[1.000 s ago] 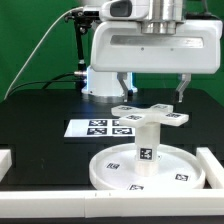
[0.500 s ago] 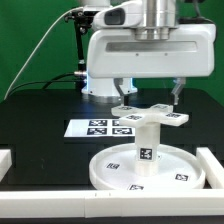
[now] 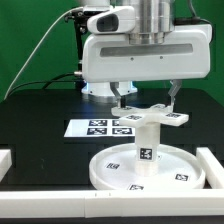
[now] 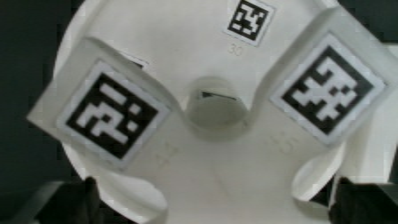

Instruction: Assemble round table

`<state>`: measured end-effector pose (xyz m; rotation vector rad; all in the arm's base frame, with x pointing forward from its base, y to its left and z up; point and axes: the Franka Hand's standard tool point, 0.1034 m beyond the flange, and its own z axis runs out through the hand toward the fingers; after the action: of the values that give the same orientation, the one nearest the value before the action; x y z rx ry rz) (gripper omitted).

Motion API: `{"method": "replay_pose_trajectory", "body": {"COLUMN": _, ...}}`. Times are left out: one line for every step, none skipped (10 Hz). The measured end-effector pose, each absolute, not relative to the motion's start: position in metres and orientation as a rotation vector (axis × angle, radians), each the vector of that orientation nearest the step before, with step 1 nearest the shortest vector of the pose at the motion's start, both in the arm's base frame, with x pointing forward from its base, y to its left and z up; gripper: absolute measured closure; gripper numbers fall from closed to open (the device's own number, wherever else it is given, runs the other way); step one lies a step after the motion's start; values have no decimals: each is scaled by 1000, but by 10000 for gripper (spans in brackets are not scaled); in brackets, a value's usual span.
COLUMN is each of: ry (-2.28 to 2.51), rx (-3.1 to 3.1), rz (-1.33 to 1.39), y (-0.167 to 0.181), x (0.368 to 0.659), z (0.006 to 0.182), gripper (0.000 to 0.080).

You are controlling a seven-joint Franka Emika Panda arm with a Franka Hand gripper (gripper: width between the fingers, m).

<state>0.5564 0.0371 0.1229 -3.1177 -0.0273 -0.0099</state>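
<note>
The white rimmed disc (image 3: 103,176) lies flat near the table's front, with small tags on it. The short thick leg (image 3: 146,150) stands upright at its middle. A white cross-shaped piece with tags (image 3: 150,114) sits on top of the leg. My gripper (image 3: 147,95) hangs just above that piece, open and empty, with one finger on each side of it. In the wrist view the cross-shaped piece (image 4: 111,108) fills the frame, with the round leg showing between two of its arms. The gripper (image 4: 214,205) shows only as dark fingertips (image 4: 71,205) at the edge.
The marker board (image 3: 97,127) lies flat behind the disc. White border rails run along the exterior view's left (image 3: 5,160), right (image 3: 212,165) and front (image 3: 50,206). The robot's base and cables stand at the back before a green backdrop.
My gripper has shifted slightly toward the exterior view's left and come lower, closer to the cross-shaped piece. The disc, leg and cross-shaped piece have not moved.
</note>
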Motion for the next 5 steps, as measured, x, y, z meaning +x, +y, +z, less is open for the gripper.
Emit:
{"method": "replay_pose_trajectory", "body": {"ry": -3, "rx": -3117, "rz": -17, "y": 42, "x": 560, "z": 124, "gripper": 151}}
{"method": "replay_pose_trajectory", "body": {"ry": -2, "rx": -3117, "rz": -17, "y": 46, "x": 560, "z": 121, "gripper": 151}}
{"method": "replay_pose_trajectory", "body": {"ry": -1, "rx": -3121, "rz": -7, "y": 45, "x": 559, "z": 117, "gripper": 151}}
{"method": "replay_pose_trajectory", "body": {"ry": 0, "rx": -3123, "rz": 0, "y": 45, "x": 558, "z": 114, "gripper": 151}}
{"method": "replay_pose_trajectory", "body": {"ry": -2, "rx": -3123, "rz": 4, "y": 45, "x": 557, "z": 112, "gripper": 151}}
